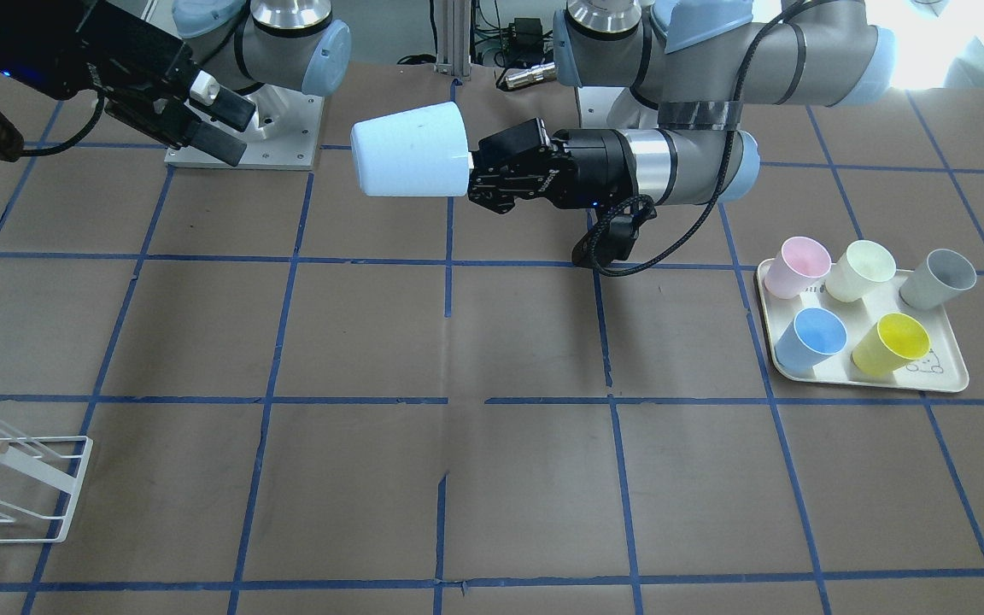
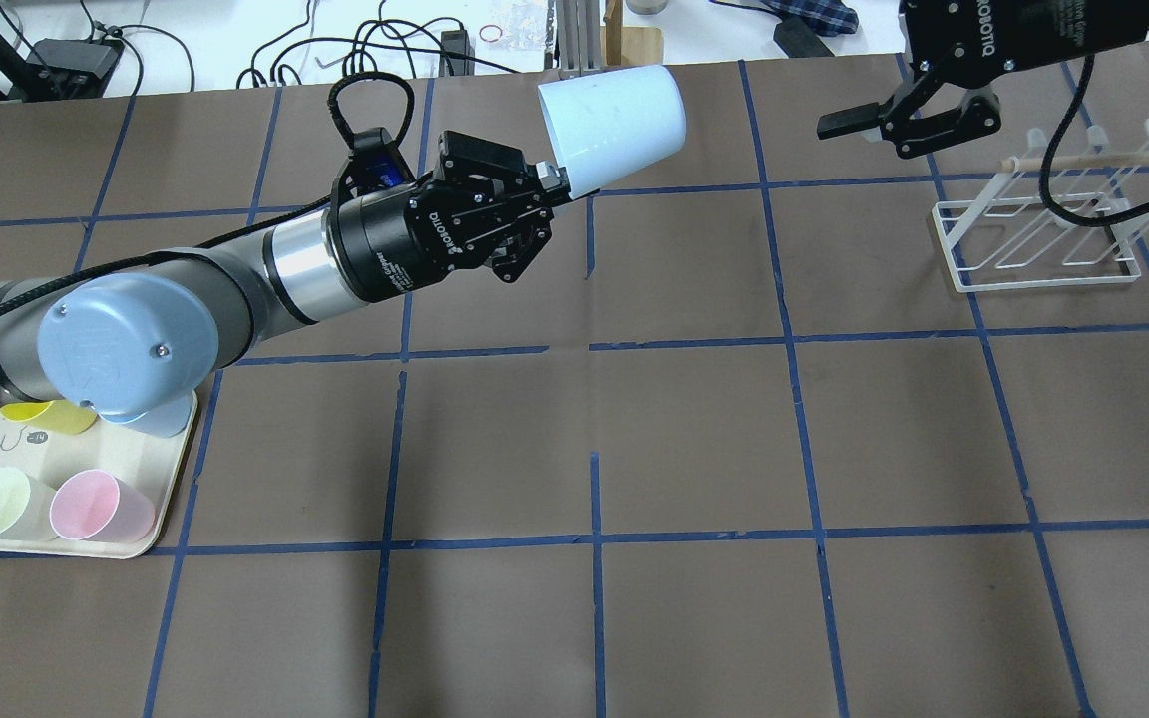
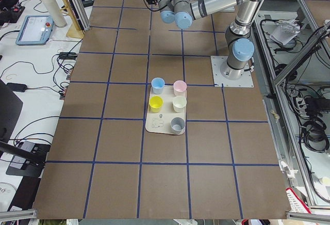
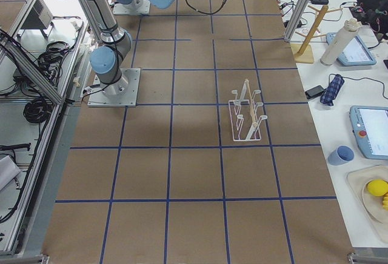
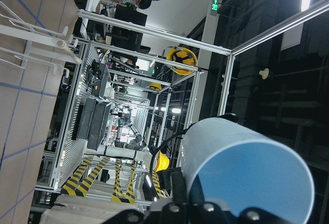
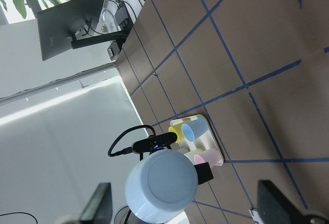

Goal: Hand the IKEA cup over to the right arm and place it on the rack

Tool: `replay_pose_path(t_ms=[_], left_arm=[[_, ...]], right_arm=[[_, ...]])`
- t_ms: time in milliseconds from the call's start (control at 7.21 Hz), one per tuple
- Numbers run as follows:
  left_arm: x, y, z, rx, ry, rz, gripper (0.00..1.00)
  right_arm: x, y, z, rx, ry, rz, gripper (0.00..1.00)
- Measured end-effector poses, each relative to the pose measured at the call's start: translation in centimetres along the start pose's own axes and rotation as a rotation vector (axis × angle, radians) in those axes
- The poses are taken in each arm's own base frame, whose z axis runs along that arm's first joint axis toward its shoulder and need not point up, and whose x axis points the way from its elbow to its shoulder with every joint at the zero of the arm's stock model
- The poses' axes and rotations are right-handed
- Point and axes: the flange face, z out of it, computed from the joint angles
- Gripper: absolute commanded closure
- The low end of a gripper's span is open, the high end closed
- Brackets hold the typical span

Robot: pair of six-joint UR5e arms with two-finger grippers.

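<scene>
IKEA cup (image 1: pixel 411 149) is in the air, over the middle of the table. It lies sideways, rim pinched by left gripper (image 1: pixel 469 168), base pointing at right gripper (image 1: pixel 220 126). Right gripper's fingers are spread wide, empty, clear of the cup. Rack (image 2: pixel 1043 285) stands on that gripper's side of the table. Five other cups stand on cream tray (image 1: pixel 953 376) at the opposite end.
</scene>
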Motion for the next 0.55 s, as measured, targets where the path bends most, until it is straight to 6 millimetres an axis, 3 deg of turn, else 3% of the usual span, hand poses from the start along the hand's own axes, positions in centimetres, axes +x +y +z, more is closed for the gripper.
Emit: replay_pose_path(t_ms=[555], left_arm=[[-0.2, 0.8, 1.4, -0.013, 0.023, -0.008, 1.0]], right_arm=[[2.5, -0.7, 3.7, -0.121, -0.102, 0.154, 0.0]])
